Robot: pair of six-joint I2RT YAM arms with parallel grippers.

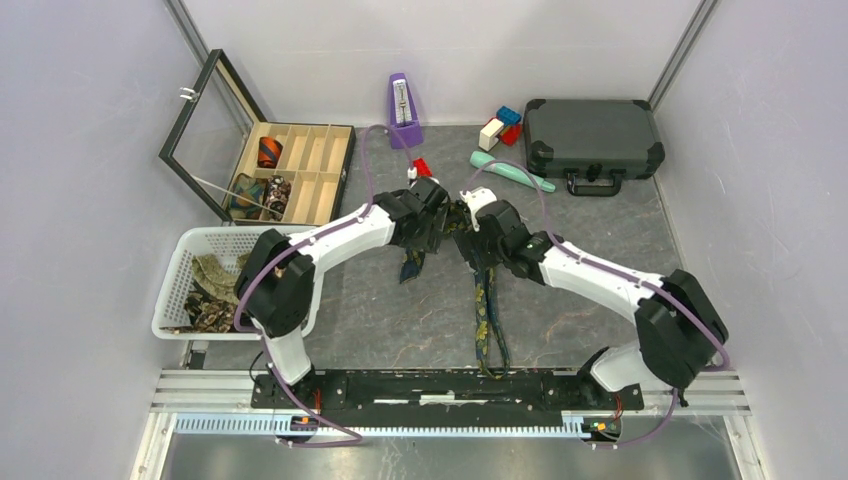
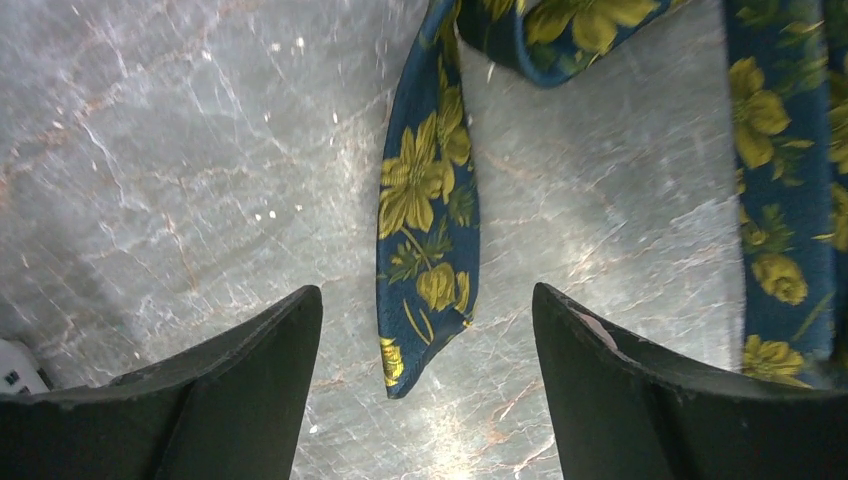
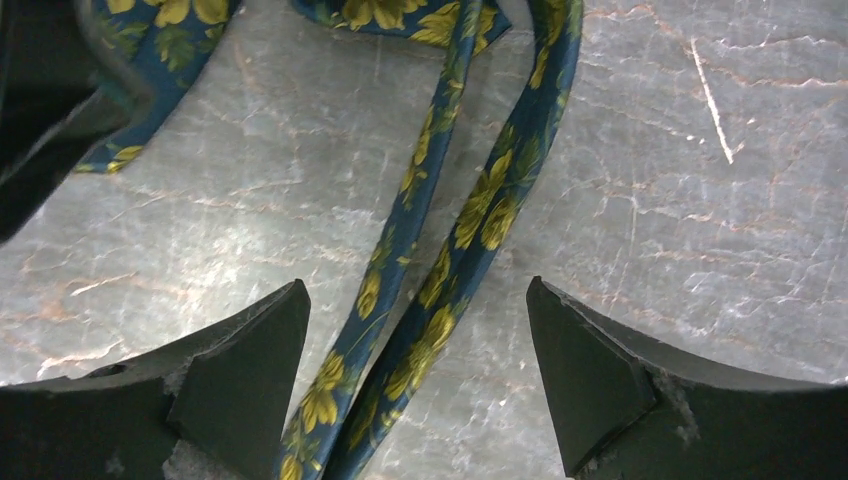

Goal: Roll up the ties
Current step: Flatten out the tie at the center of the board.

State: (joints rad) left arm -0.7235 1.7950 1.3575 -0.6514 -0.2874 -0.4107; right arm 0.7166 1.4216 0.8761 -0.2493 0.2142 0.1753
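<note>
A navy tie with yellow flowers (image 1: 487, 330) lies loose on the grey table, bunched between the two grippers, with a short tail to the left and a long doubled strip running toward the near edge. My left gripper (image 1: 438, 214) is open above the pointed tail; in the left wrist view that tie tip (image 2: 425, 230) lies flat between the spread fingers of the left gripper (image 2: 427, 292), touching neither. My right gripper (image 1: 471, 228) is open too. In the right wrist view two narrow strands of the tie (image 3: 470, 225) run between the fingers of the right gripper (image 3: 415, 285), nearer the left finger (image 3: 250, 350).
A white basket (image 1: 176, 262) at the left holds loose patterned ties (image 1: 212, 292). Behind it an open wooden compartment box (image 1: 318, 165) holds rolled ties (image 1: 270, 152). At the back are a purple metronome (image 1: 403, 110), a red block (image 1: 422, 167), a teal tool (image 1: 510, 170) and a grey case (image 1: 592, 138).
</note>
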